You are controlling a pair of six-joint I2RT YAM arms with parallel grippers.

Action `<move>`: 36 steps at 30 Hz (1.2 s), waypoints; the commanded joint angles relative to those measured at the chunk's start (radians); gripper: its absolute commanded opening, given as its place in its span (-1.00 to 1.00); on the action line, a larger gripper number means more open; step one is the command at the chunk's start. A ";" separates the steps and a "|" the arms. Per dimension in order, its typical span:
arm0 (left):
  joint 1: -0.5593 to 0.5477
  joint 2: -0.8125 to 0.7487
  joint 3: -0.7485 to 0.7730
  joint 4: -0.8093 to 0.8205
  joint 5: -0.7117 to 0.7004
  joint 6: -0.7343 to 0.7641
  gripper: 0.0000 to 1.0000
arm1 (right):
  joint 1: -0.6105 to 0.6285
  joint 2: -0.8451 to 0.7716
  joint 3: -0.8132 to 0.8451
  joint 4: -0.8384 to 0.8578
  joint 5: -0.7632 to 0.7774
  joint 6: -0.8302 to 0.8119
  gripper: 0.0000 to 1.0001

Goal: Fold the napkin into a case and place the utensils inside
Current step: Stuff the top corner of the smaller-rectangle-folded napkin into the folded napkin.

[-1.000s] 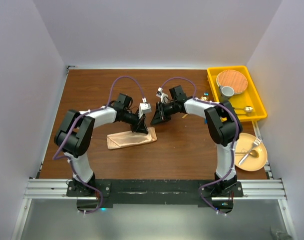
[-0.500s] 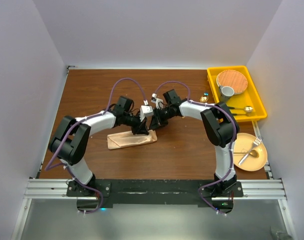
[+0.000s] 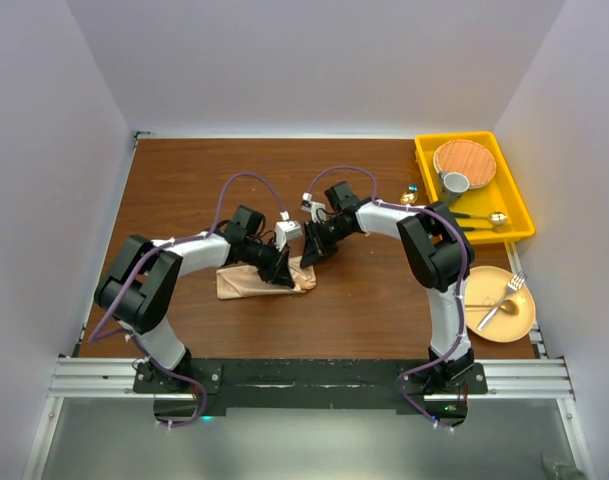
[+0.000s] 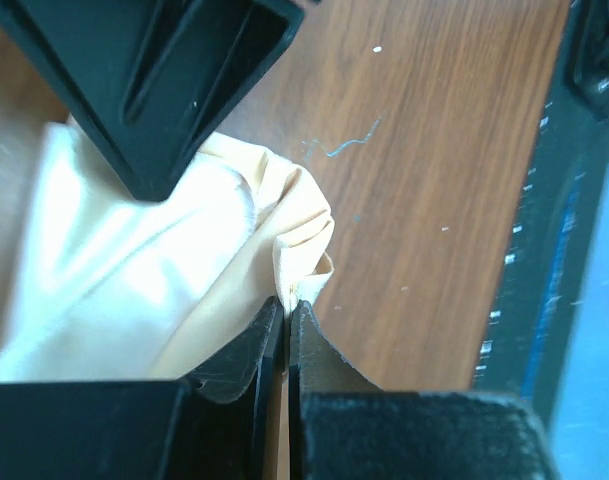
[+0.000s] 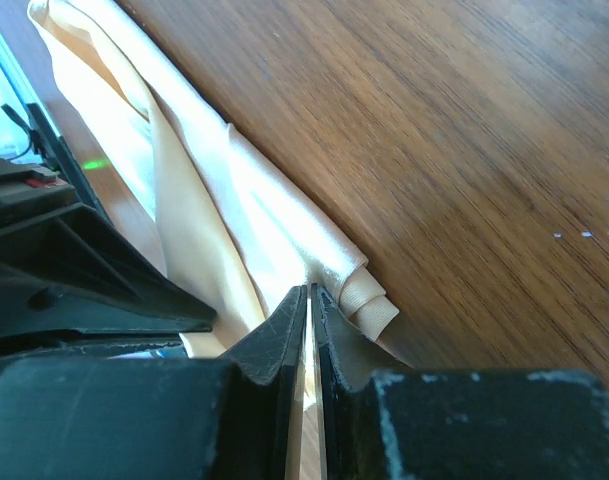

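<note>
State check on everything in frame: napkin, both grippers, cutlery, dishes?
napkin: folded into a narrow strip, lying on the table
left gripper: shut on the napkin's end
right gripper: shut on the napkin's folded edge
fork: on the yellow plate, not in the napkin
spoon: on the same plate
cup: open side up in the yellow bin

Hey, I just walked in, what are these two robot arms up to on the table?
Both arms are working on a folded peach napkin lying on the wooden table. The left gripper and the right gripper are each pinched shut on the cloth at its right end, close together. The fork and spoon lie on the yellow plate off to the right, not yet tucked in.
</note>
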 commanded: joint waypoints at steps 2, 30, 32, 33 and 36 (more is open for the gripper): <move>0.054 0.058 -0.001 0.029 0.067 -0.225 -1.00 | 0.014 -0.004 0.009 -0.042 0.074 -0.079 -0.78; 0.174 0.246 0.159 -0.146 0.055 -0.393 -1.00 | 0.058 -0.051 0.048 -0.072 0.140 -0.215 -0.72; 0.176 0.251 0.142 -0.145 0.049 -0.398 -1.00 | 0.061 -0.060 0.057 -0.080 0.143 -0.218 -0.71; 0.176 0.253 0.137 -0.145 0.049 -0.399 -1.00 | 0.063 -0.065 0.058 -0.080 0.145 -0.220 -0.71; 0.176 0.257 0.130 -0.154 0.043 -0.396 -1.00 | 0.072 -0.089 0.066 -0.074 0.152 -0.220 -0.72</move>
